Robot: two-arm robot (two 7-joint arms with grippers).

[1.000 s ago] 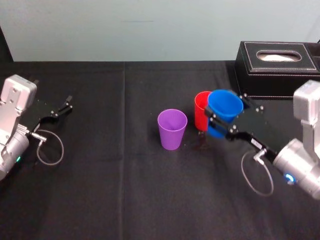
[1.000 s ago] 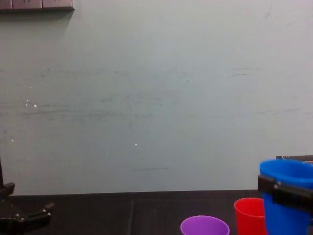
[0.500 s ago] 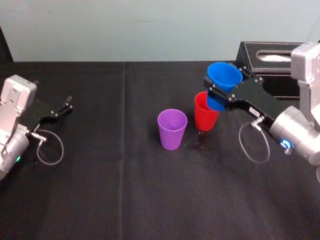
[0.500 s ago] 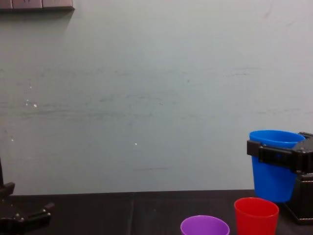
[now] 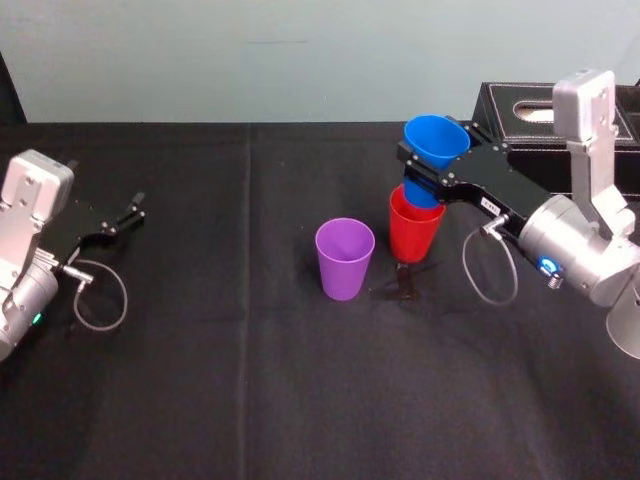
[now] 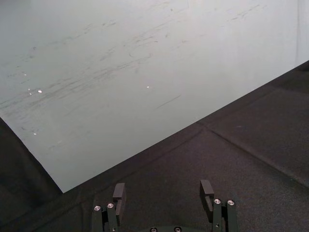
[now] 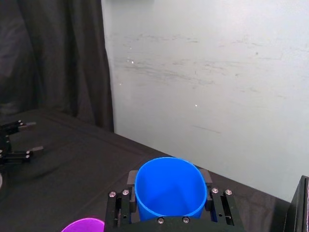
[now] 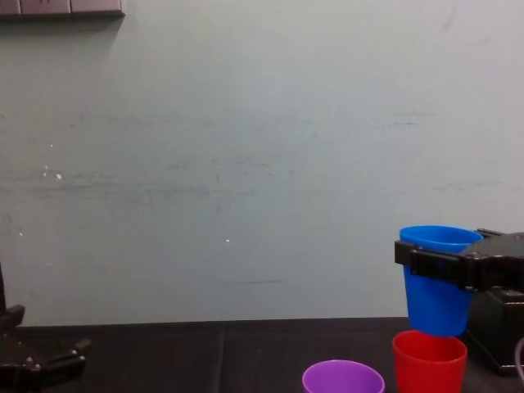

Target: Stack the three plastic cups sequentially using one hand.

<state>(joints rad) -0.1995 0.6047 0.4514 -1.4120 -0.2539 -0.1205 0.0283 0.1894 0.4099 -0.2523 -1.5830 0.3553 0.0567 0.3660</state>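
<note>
My right gripper (image 5: 428,165) is shut on the blue cup (image 5: 434,148), one finger on each side of its body, as the right wrist view confirms at the blue cup (image 7: 170,193). The cup hangs upright directly over the red cup (image 5: 413,230), its base just at the red rim; in the chest view the blue cup (image 8: 437,280) sits right above the red cup (image 8: 429,360). The purple cup (image 5: 344,258) stands upright on the black cloth to the left of the red one. My left gripper (image 5: 133,209) rests open at the far left, fingers (image 6: 119,193) apart.
A black stitched tissue box (image 5: 520,120) stands at the back right, just behind my right arm. A black cloth (image 5: 240,380) covers the table. A pale wall (image 8: 246,164) rises behind the table.
My right gripper has carried the blue cup up and leftward, from beside the red cup to directly above its mouth. The left arm has stayed still.
</note>
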